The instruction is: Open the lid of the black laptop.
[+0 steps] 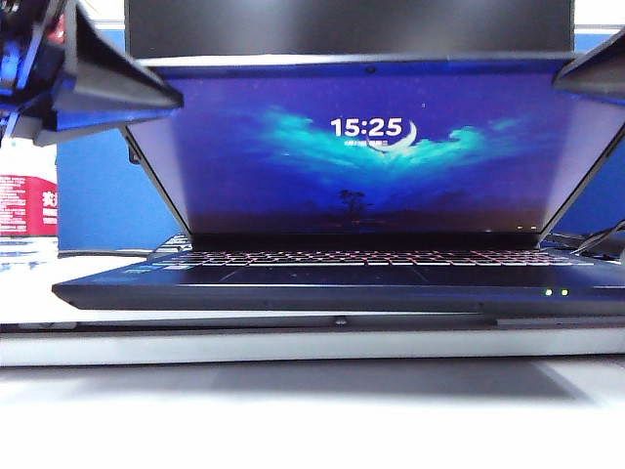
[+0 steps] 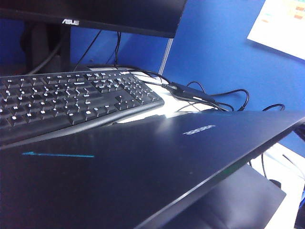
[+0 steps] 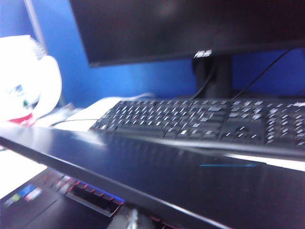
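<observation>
A blue partition wall backs a pale desk (image 1: 293, 391) crowded with office equipment. At the centre of the exterior view sits the black laptop (image 1: 332, 283), its base flat on the desk, two green LEDs lit at lower right of its front edge and its keyboard glowing. The lid (image 1: 371, 147) stands partly raised, tilted forward over the keys, the screen awake and showing 15:25. The left gripper (image 1: 127, 93) enters at the upper left of that frame and the right gripper (image 1: 586, 78) at the upper right, each meeting a top corner of the lid; whether the fingers pinch the edge or merely prop it cannot be told, since the wrist views show only part of one finger, under the lid at the bottom edge of the right view. The left wrist view looks across the lid's outer face, with its small logo, toward a separate keyboard (image 2: 71, 100) and the ASUS monitor (image 2: 95, 14) at the top of the frame; cables (image 2: 209, 98) trail at centre right. The right wrist view, blurred, shows the lid's edge crossing the lower frame, with the laptop's own keys beneath it at lower left. A labelled bottle (image 1: 27, 205) stands at the left edge of the exterior view. The step in hand appears to be mid-lift: the next move calls for both grippers to swing the lid's edge upward and back evenly, so that the hinge is not twisted.
</observation>
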